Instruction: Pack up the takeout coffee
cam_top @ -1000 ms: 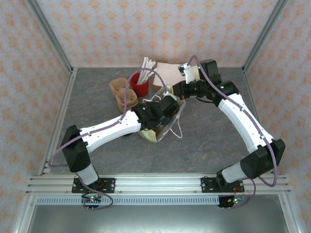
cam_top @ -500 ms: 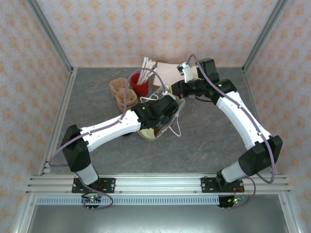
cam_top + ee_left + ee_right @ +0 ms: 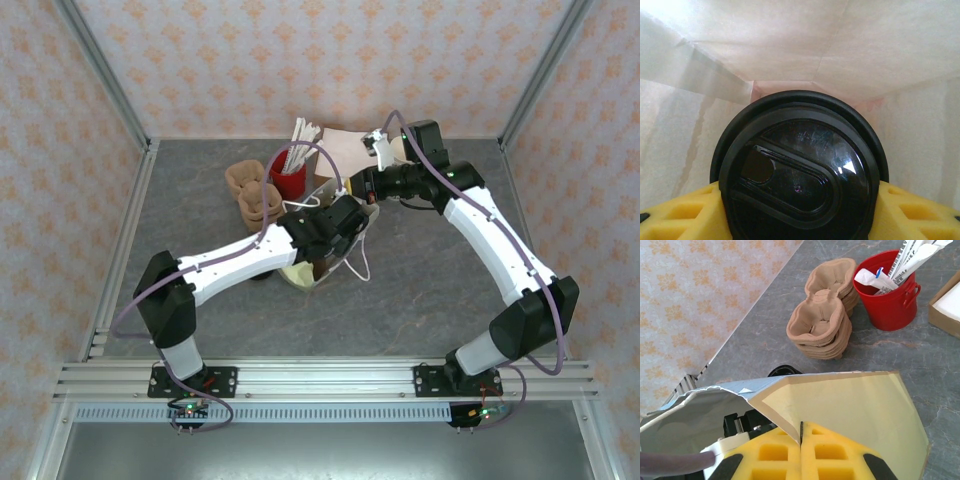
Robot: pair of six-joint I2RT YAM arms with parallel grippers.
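Observation:
The takeout coffee's round black lid (image 3: 800,170) looms large in the left wrist view, and the cup below it is hidden. My left gripper (image 3: 800,212) is shut on it, with a yellow finger pad (image 3: 680,215) at each side. White walls of the paper bag (image 3: 790,45) surround the lid, so the cup is inside the bag. From above, the left gripper (image 3: 335,228) reaches into the tilted bag (image 3: 318,272). My right gripper (image 3: 801,442) is shut on the bag's rim (image 3: 850,405) and holds its mouth open; it also appears from above (image 3: 362,187).
A red bucket (image 3: 288,178) of wrapped sticks stands behind the bag, also seen from the right wrist (image 3: 888,300). Stacked brown pulp cup carriers (image 3: 255,195) sit to its left. A cardboard box (image 3: 340,150) is at the back wall. A black round edge (image 3: 782,371) peeks out beyond the bag's rim.
The left arm has pushed the coffee further into the bag. The bag and the right gripper holding its rim have shifted slightly left and back.

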